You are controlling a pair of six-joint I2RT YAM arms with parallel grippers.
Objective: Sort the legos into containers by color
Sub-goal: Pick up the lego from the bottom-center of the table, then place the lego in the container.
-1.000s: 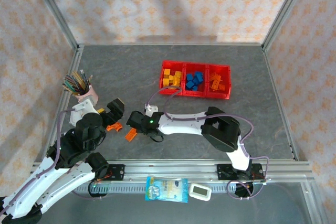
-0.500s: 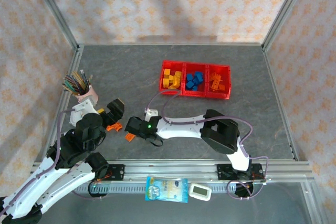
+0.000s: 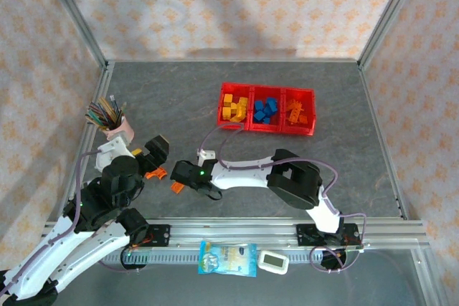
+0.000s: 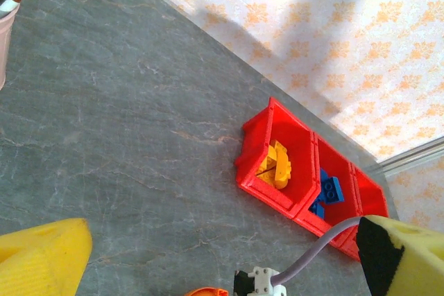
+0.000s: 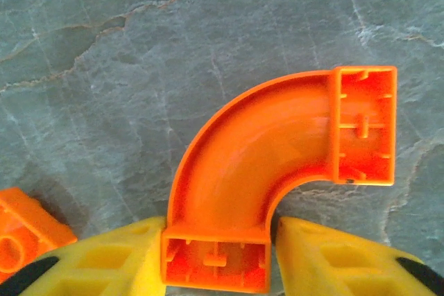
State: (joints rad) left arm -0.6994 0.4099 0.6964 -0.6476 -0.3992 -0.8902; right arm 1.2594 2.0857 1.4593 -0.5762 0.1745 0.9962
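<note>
My right gripper (image 5: pixel 218 258) sits low on the grey table with its yellow fingers (image 5: pixel 104 258) against both sides of one foot of an orange arch lego (image 5: pixel 243 164). From above, that gripper (image 3: pixel 184 177) is at the arch (image 3: pixel 176 188), left of centre. A second orange lego (image 3: pixel 154 174) lies just left, also seen as (image 5: pixel 21 230). My left gripper (image 3: pixel 154 150) hovers beside it, open and holding nothing (image 4: pixel 222 247). The three red containers (image 3: pixel 281 109) stand at the back, just right of centre, holding yellow legos (image 3: pixel 234 107), blue legos (image 3: pixel 265 110) and orange legos (image 3: pixel 296 112).
A pink cup of pencils (image 3: pixel 115 125) stands at the far left. A snack packet (image 3: pixel 227 258) and a small white device (image 3: pixel 273 261) lie on the front rail. Metal frame posts and patterned walls close in the table.
The right gripper has slid slightly left and toward the near edge onto the orange arch. Its jaws have narrowed around the arch's foot. The left arm has stayed put.
</note>
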